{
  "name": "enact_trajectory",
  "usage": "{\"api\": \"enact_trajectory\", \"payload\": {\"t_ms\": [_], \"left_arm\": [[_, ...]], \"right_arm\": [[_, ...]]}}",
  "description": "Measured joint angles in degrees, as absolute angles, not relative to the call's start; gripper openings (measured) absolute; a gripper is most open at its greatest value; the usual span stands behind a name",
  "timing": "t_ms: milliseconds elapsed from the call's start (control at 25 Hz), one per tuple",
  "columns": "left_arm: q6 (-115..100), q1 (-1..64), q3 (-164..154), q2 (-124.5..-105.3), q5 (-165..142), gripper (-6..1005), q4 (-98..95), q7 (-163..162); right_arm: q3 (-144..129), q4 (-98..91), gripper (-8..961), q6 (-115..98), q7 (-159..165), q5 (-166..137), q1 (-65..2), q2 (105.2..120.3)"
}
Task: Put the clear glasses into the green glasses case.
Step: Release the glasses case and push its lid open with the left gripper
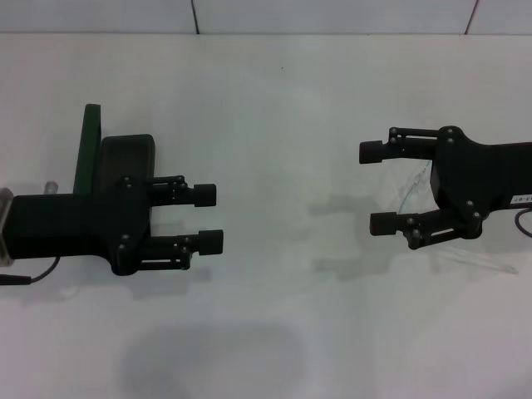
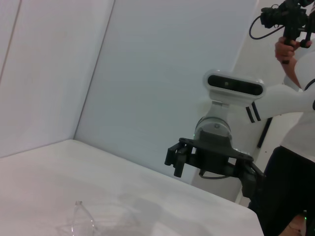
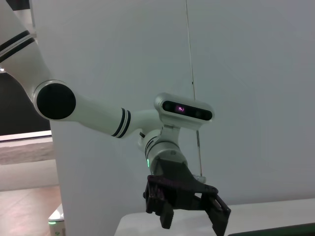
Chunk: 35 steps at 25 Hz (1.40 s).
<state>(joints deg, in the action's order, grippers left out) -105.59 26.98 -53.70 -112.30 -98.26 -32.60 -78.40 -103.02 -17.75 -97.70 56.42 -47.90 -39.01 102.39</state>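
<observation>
I see both pincers spread open: left gripper (image 1: 212,218) over the open dark green hard case (image 1: 90,150), right gripper (image 1: 376,189) above the transparent plastic glasses (image 1: 409,187) on the white table (image 1: 274,108).

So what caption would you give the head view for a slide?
Both open grippers, left and right, hover over the white table; the green glasses case stands open, the clear glasses lie under the right gripper.

The green glasses case (image 1: 88,150) sits on the counter (image 1: 274,116) at the left, partly under the left tool (image 1: 209,219). The clear glasses (image 1: 409,188) lie far right, under the right tool (image 1: 376,188).
</observation>
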Motion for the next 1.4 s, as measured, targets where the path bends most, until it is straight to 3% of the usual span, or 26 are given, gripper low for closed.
{"api": "enact_trajectory", "payload": {"t_ms": [960,1200,1240,1400], "left_arm": [[-102.3,26.27,-49.48,-114.23,-97.87,714,-36.01,-81.51],[-96.08,25.24,-48.71,-116.36,-100.56,713,-46.62,-94.95],[-93.14,24.95,-48.75,-118.36,-105.62,713,-54.4,-101.44],[-90.82,25.05,-49.06,-119.79,-110.08,714,-61.6,-109.41]], "right_arm": [[-102.3,-18.19,858,-88.68,55.97,-47.9,-36.62,102.25],[-97.06,-19.01,857,-82.56,54.48,-49.68,-33.88,101.85],[-96.0,-19.09,857,-82.28,54.3,-50.27,-33.55,101.86],[-85.83,-19.59,857,-81.46,53.98,-55.12,-31.69,102.33]]}}
